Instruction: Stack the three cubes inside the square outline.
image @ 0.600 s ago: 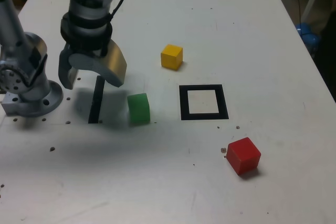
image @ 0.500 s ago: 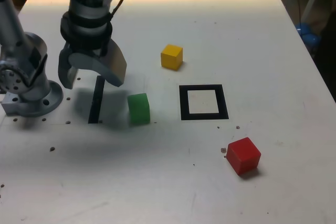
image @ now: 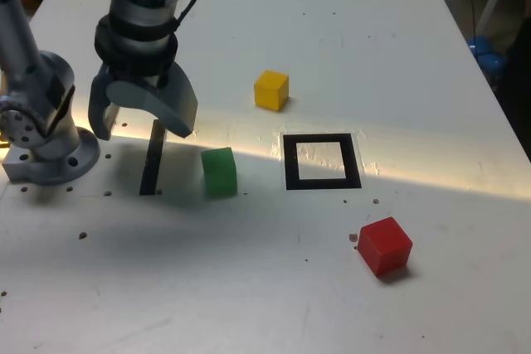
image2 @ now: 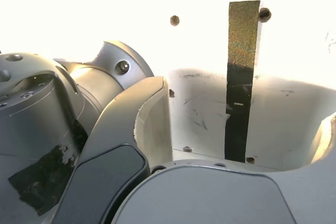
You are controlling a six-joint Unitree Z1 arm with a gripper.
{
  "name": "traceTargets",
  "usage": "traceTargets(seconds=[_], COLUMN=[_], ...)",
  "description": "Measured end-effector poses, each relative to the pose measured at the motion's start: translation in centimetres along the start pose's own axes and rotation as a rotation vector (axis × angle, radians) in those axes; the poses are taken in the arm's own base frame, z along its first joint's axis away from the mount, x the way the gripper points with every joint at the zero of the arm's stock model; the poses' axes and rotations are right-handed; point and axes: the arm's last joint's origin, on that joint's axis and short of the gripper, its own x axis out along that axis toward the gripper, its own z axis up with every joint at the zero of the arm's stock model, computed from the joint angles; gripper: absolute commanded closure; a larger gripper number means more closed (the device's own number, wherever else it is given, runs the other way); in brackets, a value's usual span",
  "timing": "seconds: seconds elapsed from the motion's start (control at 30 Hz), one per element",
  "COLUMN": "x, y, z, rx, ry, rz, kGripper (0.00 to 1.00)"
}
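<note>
Three cubes lie apart on the white table: a green cube (image: 220, 172) left of the square outline (image: 321, 162), a yellow cube (image: 271, 89) behind it, and a red cube (image: 384, 245) in front, toward the exterior view's right. The outline is a black frame with a white centre and nothing inside it. My gripper (image: 141, 126) hangs open and empty above the table, to the exterior view's left of the green cube, over a narrow black strip (image: 151, 157). In the wrist view only that strip (image2: 241, 72) shows between my gripper's (image2: 241, 129) fingers; no cube appears there.
The arm's grey base (image: 41, 130) stands at the exterior view's left edge. A bright band of light crosses the table through the outline. Blue objects (image: 488, 54) sit off the table at the right. Small dark specks dot the tabletop.
The gripper has stayed at the same height, still open. The bright band of light has swept from the table's far edge down to the outline. The cubes have not moved.
</note>
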Motion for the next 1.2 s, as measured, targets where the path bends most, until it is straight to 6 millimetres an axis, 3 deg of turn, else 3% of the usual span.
traceTargets(seconds=[0.53,1.2], x=[-2.0,-5.9], y=[-1.0,-4.6], z=[1.3,7.1], rx=[0.016,0.053], ry=[-0.029,-0.035], rz=[-0.001,0.007], kGripper=[0.01,0.01])
